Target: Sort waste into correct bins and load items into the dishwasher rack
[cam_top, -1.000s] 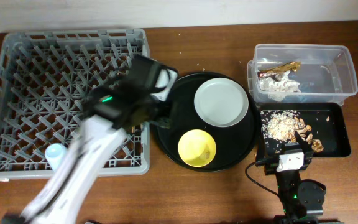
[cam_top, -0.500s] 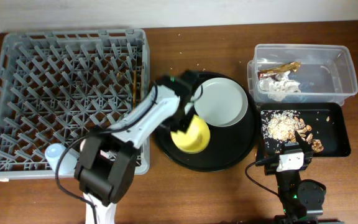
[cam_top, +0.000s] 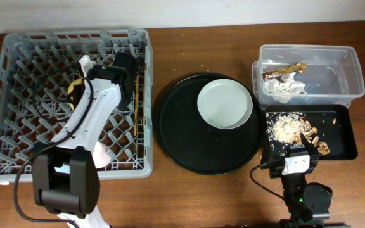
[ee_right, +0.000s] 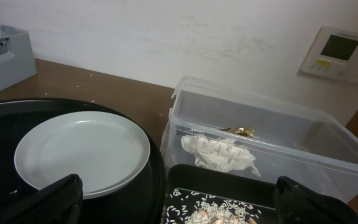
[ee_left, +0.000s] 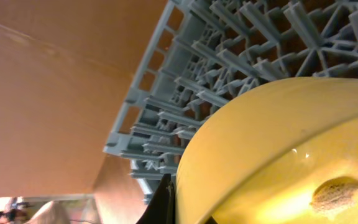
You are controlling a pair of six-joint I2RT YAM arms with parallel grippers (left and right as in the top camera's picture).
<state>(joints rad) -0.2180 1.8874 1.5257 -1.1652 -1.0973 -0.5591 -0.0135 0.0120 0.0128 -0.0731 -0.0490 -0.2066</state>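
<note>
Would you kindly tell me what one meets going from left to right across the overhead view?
yellow bowl → wooden chopsticks → pale grey plate → clear plastic tub

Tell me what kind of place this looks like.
Probably a robotics test bench staged as a dish-clearing station: a wooden table against a plain wall, with a grey dishwasher rack, a clear plastic tub of waste, and a wall control panel.

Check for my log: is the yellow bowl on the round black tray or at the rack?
At the rack: the yellow bowl shows among its pegs by the left gripper; the tray holds only the plate.
</note>
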